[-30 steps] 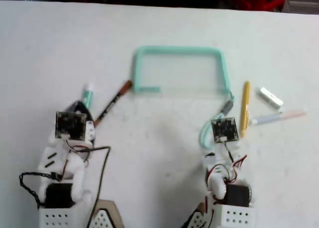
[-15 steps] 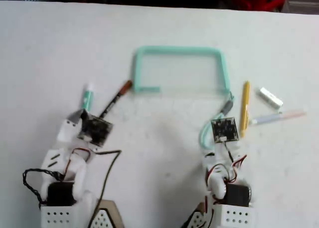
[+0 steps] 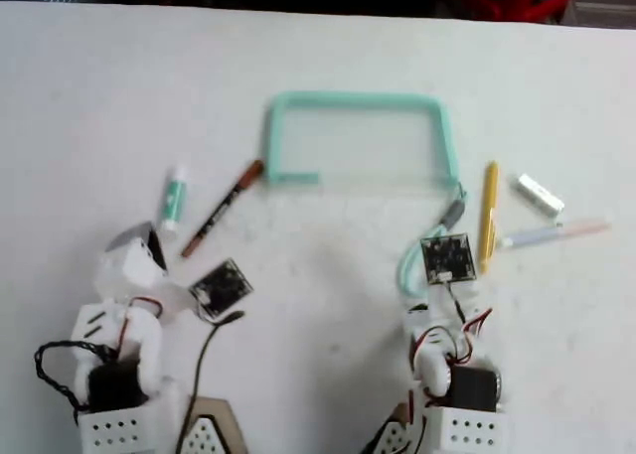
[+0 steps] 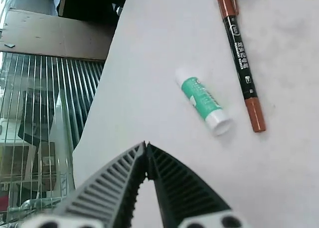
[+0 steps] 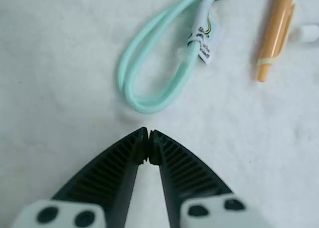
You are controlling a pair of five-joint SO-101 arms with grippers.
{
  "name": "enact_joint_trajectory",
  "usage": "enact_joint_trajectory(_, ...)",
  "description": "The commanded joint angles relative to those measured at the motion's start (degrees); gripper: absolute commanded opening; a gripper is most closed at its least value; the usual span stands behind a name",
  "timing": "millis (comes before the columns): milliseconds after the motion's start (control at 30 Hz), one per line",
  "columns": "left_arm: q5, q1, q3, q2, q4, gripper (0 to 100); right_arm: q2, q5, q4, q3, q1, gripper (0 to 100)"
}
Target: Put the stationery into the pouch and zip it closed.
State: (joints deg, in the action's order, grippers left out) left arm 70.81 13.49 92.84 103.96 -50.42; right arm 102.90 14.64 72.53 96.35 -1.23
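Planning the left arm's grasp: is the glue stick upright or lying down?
Lying down: the glue stick rests lengthwise on the table, near the marker.

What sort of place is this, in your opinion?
Probably a lab or workshop bench: a plain white table, two small robot arms side by side on it, and a glue stick and pens laid out beside a pouch.

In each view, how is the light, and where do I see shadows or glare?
High view: bright, even light leaves the table nearly glaring white, and the pouch casts hardly any shadow. Left wrist view: the glue stick and the marker throw faint, soft shadows. Right wrist view: a soft shadow lies beside the mint cord loop and the orange pen.
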Motion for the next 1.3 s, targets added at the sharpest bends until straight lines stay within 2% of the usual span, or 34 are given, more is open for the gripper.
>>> enact_joint_trajectory(0,0.6,0.8,-4.4,0.5,-0.4,3,0.2,-0.1,0.1,0.5,0.0,2.1)
enact_joint_trajectory(67,0.9,0.9,-6.6,0.5,-0.4,3,0.2,1.4,-0.1,0.5,1.2,2.1)
enact_joint_trajectory(100,2.0,0.9,-7.9,0.5,-0.6,3,0.3,4.8,-0.9,0.2,1.4,2.1)
enact_joint_trajectory(200,6.2,0.5,-13.4,0.5,-6.2,3,0.3,22.9,-7.3,-3.3,-2.1,2.1)
enact_joint_trajectory(333,6.8,-1.9,-21.3,0.5,-17.9,3,0.4,45.4,-15.8,-11.5,-9.6,2.1)
enact_joint_trajectory(500,6.8,-4.6,-32.7,0.5,-26.7,3,0.4,64.8,-28.6,-13.4,-14.9,2.1)
enact_joint_trajectory(633,6.9,-9.6,-41.1,0.5,-32.9,3,0.5,76.5,-37.0,-13.7,-16.8,2.1)
enact_joint_trajectory(800,10.9,-13.3,-44.0,0.5,-38.5,3,0.5,83.3,-34.9,-19.5,-16.6,1.9)
enact_joint_trajectory(967,13.4,-13.3,-44.0,0.4,-40.6,2,0.5,89.1,-24.3,-26.7,-14.9,1.9)
enact_joint_trajectory(1133,18.2,-13.2,-44.0,0.4,-44.5,2,0.5,89.6,-12.5,-34.6,-15.0,1.9)
enact_joint_trajectory(1267,18.1,-13.2,-44.4,0.4,-44.1,2,0.5,89.7,-6.0,-39.2,-14.6,1.9)
